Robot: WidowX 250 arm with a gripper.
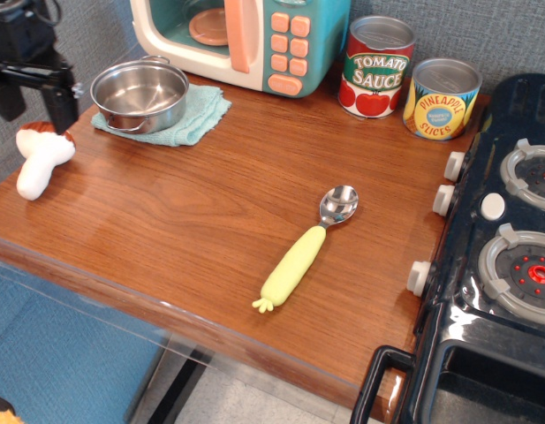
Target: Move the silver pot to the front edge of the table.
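Observation:
The silver pot (140, 94) sits empty on a light teal cloth (194, 119) at the back left of the wood-grain table (184, 221), in front of the toy microwave. My black gripper (34, 104) hangs at the far left, just left of the pot and above the toy mushroom. Its two fingers (62, 104) stand apart with nothing between them. The table's rounded front edge (166, 318) runs along the lower left.
A white and brown toy mushroom (38, 157) lies at the left edge under the gripper. A teal toy microwave (246, 35) stands behind the pot. A tomato sauce can (375, 67) and pineapple can (441, 98) stand at the back. A yellow-handled spoon (306, 250) lies mid-table. A black toy stove (502, 256) fills the right.

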